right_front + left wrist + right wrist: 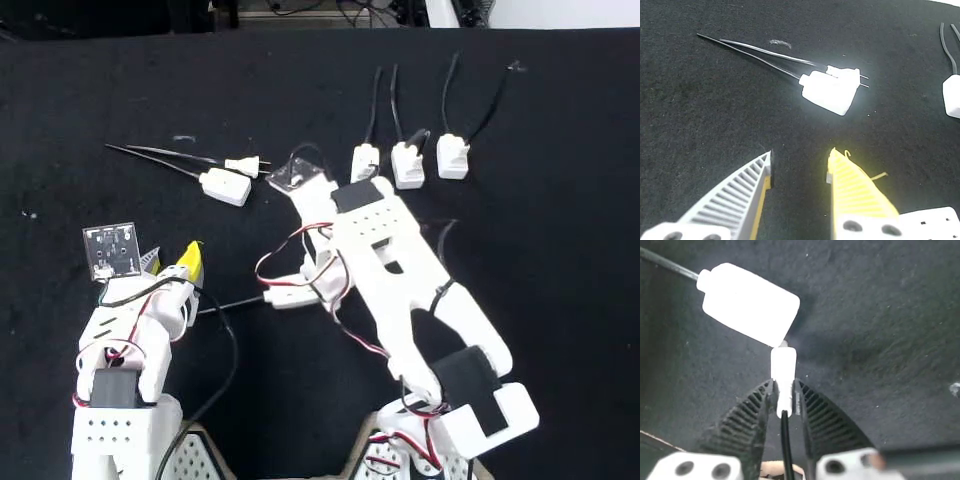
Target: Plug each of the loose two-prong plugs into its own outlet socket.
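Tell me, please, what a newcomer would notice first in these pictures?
The right pincer is shut on a white plug whose tip meets a white socket block on the black table. The left pincer hangs open, short of a loose plug lying beside a second block.

Two arms stand at the worktop (560,300), each with one hand, the left hand (800,156) and the right hand (784,386), two fingers apiece. The high view shows five white sockets, each on one black lead: a left socket (225,186), then a row of three, the second socket (365,161), third socket (408,165) and fourth socket (452,157), and a fifth socket by the right hand. There are two plugs: one loose plug (243,165) with two prongs, and one held plug (783,365) in the right hand. One small square board (112,248) sits on the left arm.
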Robot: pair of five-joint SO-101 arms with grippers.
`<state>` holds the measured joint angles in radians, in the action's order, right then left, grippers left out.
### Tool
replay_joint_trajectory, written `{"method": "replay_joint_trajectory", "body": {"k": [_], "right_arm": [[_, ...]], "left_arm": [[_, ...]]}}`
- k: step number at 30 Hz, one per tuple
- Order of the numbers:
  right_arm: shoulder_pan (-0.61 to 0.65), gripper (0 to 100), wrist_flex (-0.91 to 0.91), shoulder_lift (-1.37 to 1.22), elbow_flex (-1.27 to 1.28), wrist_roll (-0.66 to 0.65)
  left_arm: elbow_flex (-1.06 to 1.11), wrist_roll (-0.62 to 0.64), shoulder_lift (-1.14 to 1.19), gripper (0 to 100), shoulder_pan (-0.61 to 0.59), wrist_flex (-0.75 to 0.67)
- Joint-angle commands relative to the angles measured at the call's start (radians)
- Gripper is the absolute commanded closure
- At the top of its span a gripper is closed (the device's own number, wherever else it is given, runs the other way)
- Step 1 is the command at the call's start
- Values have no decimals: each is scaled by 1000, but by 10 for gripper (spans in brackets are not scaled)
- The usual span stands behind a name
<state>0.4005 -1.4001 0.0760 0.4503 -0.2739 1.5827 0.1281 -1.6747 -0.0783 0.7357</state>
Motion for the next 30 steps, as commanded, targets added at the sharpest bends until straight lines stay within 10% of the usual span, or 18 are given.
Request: {"method": "replay_joint_trajectory", "body": {"k": [1,30], "right_arm": [[-23,988,23,50,-7,-2],[106,988,-71,41,-176,330]], "left_arm": [[-18,0,-11,812,-2,-6],[-19,0,-11,812,-2,-8]]}}
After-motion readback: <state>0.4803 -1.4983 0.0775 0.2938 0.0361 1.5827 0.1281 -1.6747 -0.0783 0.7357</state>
